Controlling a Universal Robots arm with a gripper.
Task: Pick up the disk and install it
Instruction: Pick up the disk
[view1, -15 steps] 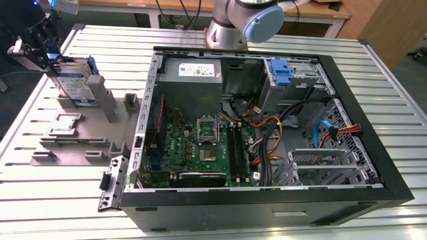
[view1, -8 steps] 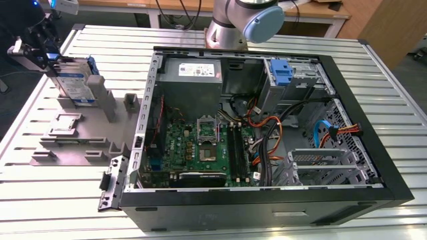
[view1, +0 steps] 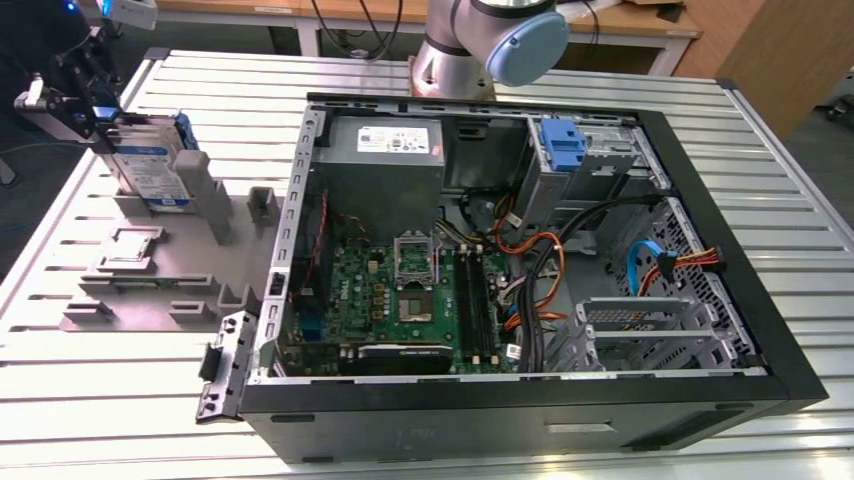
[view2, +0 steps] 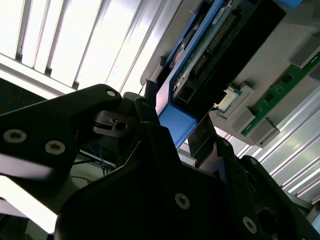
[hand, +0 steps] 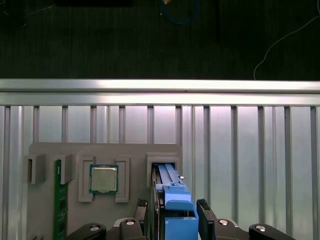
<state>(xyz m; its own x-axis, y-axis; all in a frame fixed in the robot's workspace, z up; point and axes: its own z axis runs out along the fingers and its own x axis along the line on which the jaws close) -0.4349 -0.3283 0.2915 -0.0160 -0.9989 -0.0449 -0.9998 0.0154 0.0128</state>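
The gripper (view1: 100, 115) sat toward ten o'clock in the exterior view, well out at nine o'clock from the open computer case (view1: 747, 330), above the grey parts tray (view1: 147, 290) on the slatted metal table (view1: 787, 150). In the first wrist view its two dark fingers (hand: 202, 210) pressed against opposite sides of the disk (hand: 175, 212), so the jaws were clamped on it with no gap showing.

The disk (view1: 154, 170) stood on end with its long axis close to upright. Its upper end was between the fingers and its lower end pointed down into a slot of the tray. Whether that end was seated or just clear of the slot could not be told. The labelled broad face looked toward roughly six o'clock in the exterior view. In the second wrist view a blue side rail (view2: 175, 120) ran along the disk's edge beside the board side.

A processor chip (hand: 103, 179) and a green memory stick (hand: 60, 200) lay in other pockets of the tray. Inside the case, toward one o'clock, stood a bare blue bracket (view1: 563, 150).
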